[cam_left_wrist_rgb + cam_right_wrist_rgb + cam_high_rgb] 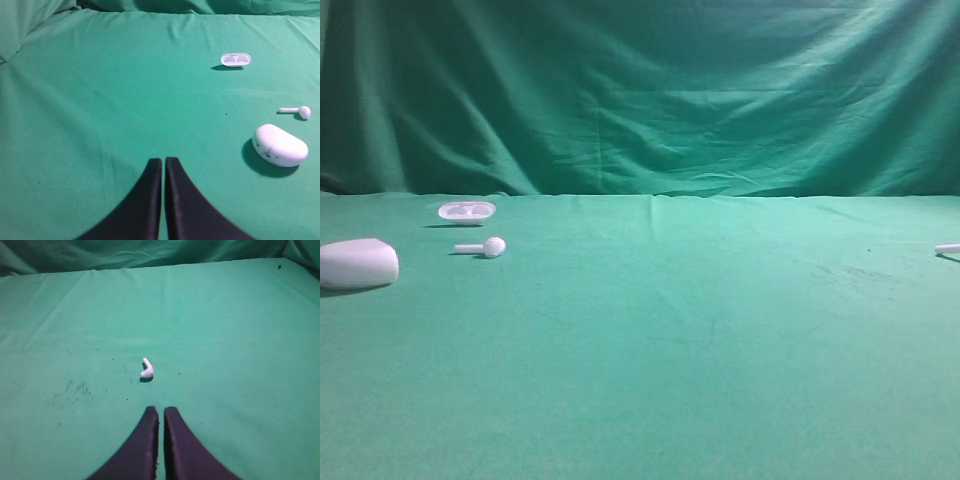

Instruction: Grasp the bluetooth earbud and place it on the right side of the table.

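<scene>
One white bluetooth earbud (483,246) lies on the green table (660,340) at the left, its stem pointing left; the left wrist view shows it (298,111) far right of my left gripper (163,161). A second earbud (147,369) lies on the cloth just ahead of my right gripper (161,410); its tip (948,248) shows at the right edge of the exterior view. Both grippers are shut with nothing between their fingers. Neither gripper shows in the exterior view.
A white rounded case (357,263) rests at the far left, also the case (279,145) right of my left gripper. A shallow white tray (466,211) with two hollows sits behind the left earbud. Green backdrop (640,90) hangs behind.
</scene>
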{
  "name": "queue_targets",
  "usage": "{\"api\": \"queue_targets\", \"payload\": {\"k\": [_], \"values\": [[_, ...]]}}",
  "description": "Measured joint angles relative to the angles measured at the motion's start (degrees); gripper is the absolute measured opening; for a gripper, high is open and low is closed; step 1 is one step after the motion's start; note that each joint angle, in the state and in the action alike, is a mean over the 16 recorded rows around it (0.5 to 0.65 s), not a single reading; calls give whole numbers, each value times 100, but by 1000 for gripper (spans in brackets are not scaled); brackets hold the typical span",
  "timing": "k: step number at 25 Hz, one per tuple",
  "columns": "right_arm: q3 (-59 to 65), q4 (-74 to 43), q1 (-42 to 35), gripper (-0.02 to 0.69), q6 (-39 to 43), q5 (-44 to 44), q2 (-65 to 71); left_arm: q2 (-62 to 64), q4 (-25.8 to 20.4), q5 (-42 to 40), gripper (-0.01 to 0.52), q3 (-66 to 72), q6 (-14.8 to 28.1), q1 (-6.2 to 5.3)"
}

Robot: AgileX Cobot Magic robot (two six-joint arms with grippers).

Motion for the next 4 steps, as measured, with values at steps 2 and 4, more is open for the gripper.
{"api": "queue_targets", "payload": {"k": [2,4], "values": [[1,-6,0,0,0,-5,0,0,0,0,0,0,0,0],[3,-9,0,0,0,-9,0,0,0,0,0,0,0,0]]}}
